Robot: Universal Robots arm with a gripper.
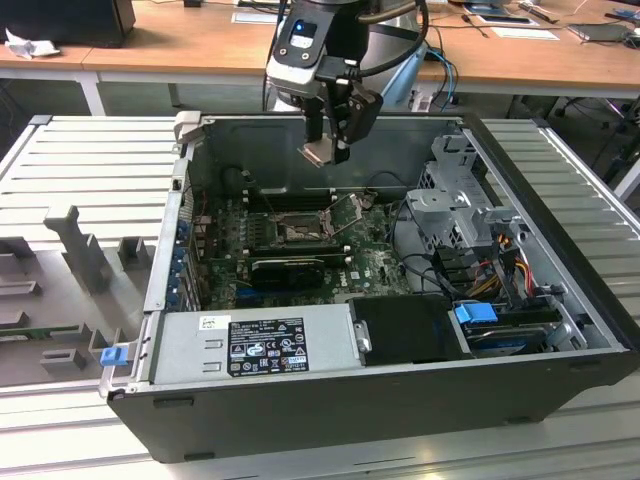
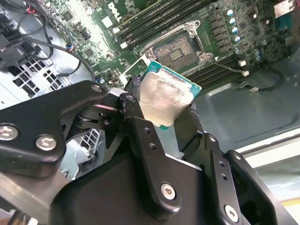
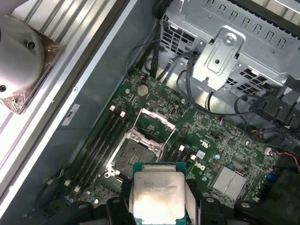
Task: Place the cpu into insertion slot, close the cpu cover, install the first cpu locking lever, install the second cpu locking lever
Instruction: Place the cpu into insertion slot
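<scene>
Grey-topped, the cpu sits clenched in the gripper, hanging at twelve o'clock from the bare insertion slot in the exterior view, cpu cover raised, so nothing is seated yet.

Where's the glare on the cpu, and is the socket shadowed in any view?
In the second wrist view the cpu has a pale washed-out sheen; in the first wrist view it looks evenly lit; in the exterior view the insertion slot sits low inside the dimmer case.
</scene>
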